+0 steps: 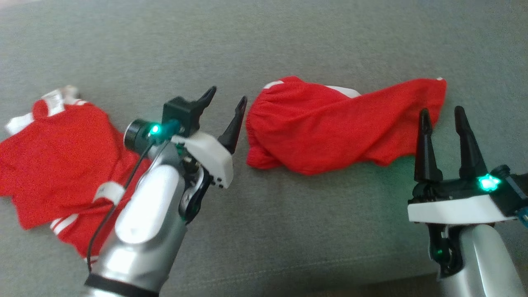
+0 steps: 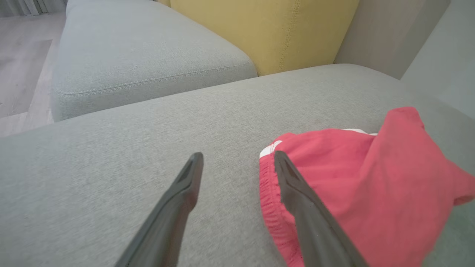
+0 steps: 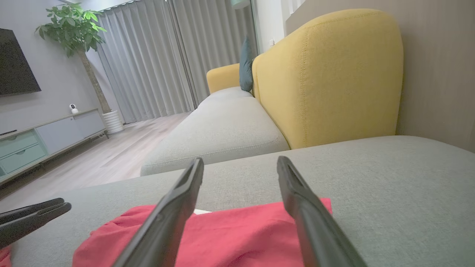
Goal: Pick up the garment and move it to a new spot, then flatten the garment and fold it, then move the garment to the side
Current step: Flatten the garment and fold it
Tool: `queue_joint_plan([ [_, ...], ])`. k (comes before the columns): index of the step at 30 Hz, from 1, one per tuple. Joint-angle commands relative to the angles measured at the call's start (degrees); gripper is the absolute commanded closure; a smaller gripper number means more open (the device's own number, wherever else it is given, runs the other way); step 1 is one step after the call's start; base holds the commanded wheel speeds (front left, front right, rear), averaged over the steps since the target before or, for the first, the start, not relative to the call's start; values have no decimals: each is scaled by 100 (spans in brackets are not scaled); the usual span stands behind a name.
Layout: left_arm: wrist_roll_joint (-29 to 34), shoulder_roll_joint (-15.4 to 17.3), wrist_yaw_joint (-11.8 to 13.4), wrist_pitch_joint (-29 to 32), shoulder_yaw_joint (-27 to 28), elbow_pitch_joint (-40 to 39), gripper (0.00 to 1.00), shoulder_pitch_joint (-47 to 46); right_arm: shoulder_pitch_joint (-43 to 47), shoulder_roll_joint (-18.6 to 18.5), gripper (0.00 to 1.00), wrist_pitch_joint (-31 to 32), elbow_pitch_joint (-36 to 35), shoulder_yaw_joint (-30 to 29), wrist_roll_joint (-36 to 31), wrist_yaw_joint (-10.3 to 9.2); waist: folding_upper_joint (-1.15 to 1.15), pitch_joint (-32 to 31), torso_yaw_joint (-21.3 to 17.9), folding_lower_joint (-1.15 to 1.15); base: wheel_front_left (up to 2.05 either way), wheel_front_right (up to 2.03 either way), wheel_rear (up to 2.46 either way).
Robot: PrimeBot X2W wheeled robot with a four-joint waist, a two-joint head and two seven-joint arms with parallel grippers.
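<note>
You can see two red clothes. The red garment [image 1: 342,123] for your job lies bunched up in the middle of the head view, a bit to the right, on the grey cushion [image 1: 288,231]. It has white bits along its top edge. The other red garment [image 1: 57,165] has white stripes too. It lies at the left edge of that view, apart from the first one and partly behind your left arm.

You have two grippers. The left gripper [image 1: 228,95] is left of the middle, with its tips just beside the left end of the red garment. Its jaws are spread wide and hold nothing. The right gripper [image 1: 441,110] is at the lower right, with its tips near the garment's right end. It is spread wide too, and it is empty.

In the right wrist view, the red garment [image 3: 237,237] lies low, under the fingers. Behind it stands a yellow sofa back [image 3: 326,74]. One green plant [image 3: 74,22] is at the upper left.
</note>
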Motion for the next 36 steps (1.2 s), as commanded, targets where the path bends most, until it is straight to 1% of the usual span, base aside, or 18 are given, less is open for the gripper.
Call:
queue_joint_plan([
  [1,-80,22,-68,80,67,-59,0,-395,-168,-36,0,-36,-219,175,78,23,0,194,-245,0,0,0,0],
  [6,-420,15,-215,392,-210,195,0,-764,-197,-36,0,-36,-243,228,169,23,0,333,-523,0,0,0,0],
  [9,-475,14,-270,587,-434,315,0,-885,-209,-36,0,-36,-263,247,220,23,0,402,-658,0,0,0,0],
  [13,-386,50,-244,766,-570,475,0,-959,-224,-36,0,-36,-292,273,273,23,0,462,-779,0,0,0,0],
  [16,-246,127,-169,861,-672,633,0,-1003,-230,-36,0,-36,-314,286,316,23,0,504,-867,0,0,0,0],
  [17,-216,148,-162,890,-703,680,13,-1011,-230,-36,0,-36,-320,290,323,23,0,512,-891,0,0,0,0],
  [18,-199,166,-156,882,-718,705,89,-1023,-229,-36,0,-36,-325,290,331,23,0,519,-912,0,0,0,0],
  [19,-195,177,-142,840,-713,717,100,-1037,-227,-36,0,-36,-330,287,337,23,0,521,-928,0,0,0,0],
  [26,-194,222,119,-25,-499,651,100,-1264,-212,-35,0,-36,-292,284,346,23,0,333,-1001,0,0,0,0],
  [31,-192,158,427,-763,-280,496,100,-1659,-198,-35,0,-36,-245,328,349,23,0,145,-1029,0,0,0,0],
  [33,-169,128,550,-937,-201,363,100,-1859,-193,-35,0,-36,-237,351,360,23,0,83,-1044,0,0,0,0],
  [36,-146,86,754,-1042,-17,-3,100,-2124,-192,-35,0,-36,-215,390,376,23,0,3,-1076,0,0,0,0],
])
